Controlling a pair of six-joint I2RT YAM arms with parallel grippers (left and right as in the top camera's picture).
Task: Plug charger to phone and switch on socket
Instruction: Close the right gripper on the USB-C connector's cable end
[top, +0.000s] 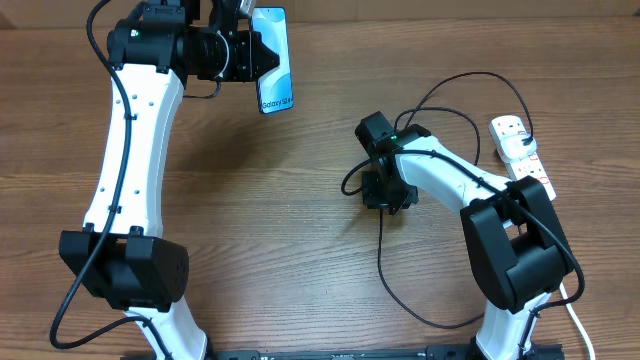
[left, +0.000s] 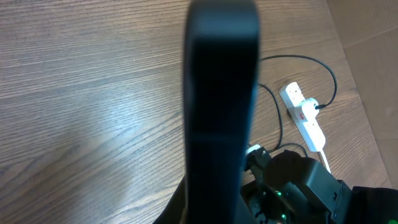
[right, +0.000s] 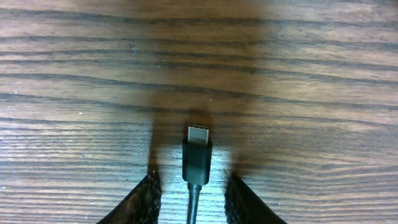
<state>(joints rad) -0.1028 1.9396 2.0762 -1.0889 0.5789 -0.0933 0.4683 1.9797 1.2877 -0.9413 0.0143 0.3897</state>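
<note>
My left gripper (top: 258, 55) is shut on the phone (top: 275, 60) and holds it raised at the table's far side, its lit screen facing up toward the overhead camera. In the left wrist view the phone (left: 221, 93) is a dark upright slab seen edge-on. The charger cable (top: 380, 255) loops across the right half of the table. Its black connector tip (right: 197, 155) lies flat on the wood. My right gripper (right: 194, 186) is open and straddles the connector, with a gap on each side between it and the fingers (right: 146, 199). The white socket (top: 525, 160) lies at the far right.
A white plug adapter (top: 508, 132) sits in the far end of the socket, also visible in the left wrist view (left: 305, 115). The black cable runs from it in wide loops around my right arm (top: 450, 175). Bare wooden table (top: 280, 220) lies between the two arms.
</note>
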